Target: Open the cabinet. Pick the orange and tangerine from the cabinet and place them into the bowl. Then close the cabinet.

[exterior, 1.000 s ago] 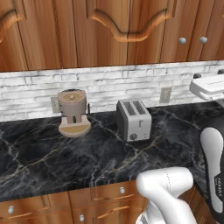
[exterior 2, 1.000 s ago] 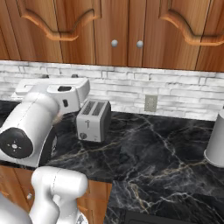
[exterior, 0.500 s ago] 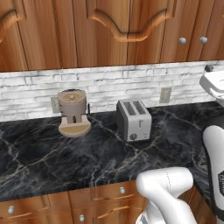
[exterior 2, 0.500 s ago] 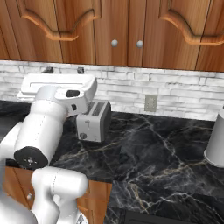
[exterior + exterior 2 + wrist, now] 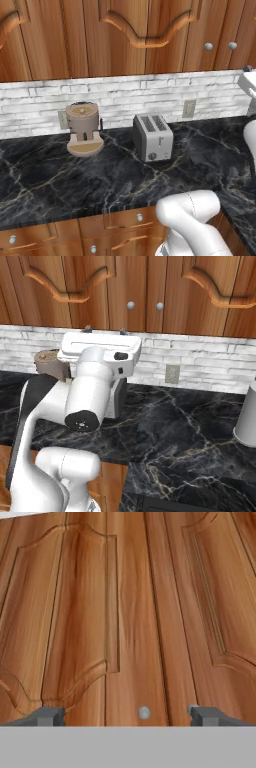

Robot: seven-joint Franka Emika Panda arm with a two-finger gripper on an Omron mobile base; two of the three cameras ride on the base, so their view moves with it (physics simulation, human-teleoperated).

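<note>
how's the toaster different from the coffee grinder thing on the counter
The toaster is a silver-grey box with two slots on top; the coffee grinder is tan and brown, round, on a wider round foot. The toaster sits right of the grinder and a little nearer the counter's front; the grinder stands close to the white brick backsplash. Both stand upright on the black marble counter.

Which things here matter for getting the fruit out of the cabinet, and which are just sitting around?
For the job:
- cabinet, doors closed
- its round silver knob, between the end effector's fingertips in the hand view
- end effector, open, holding nothing

Just sitting around:
- toaster
- brown coffee machine
- wall outlet
- grey cylinder at the right edge of the counter
</note>
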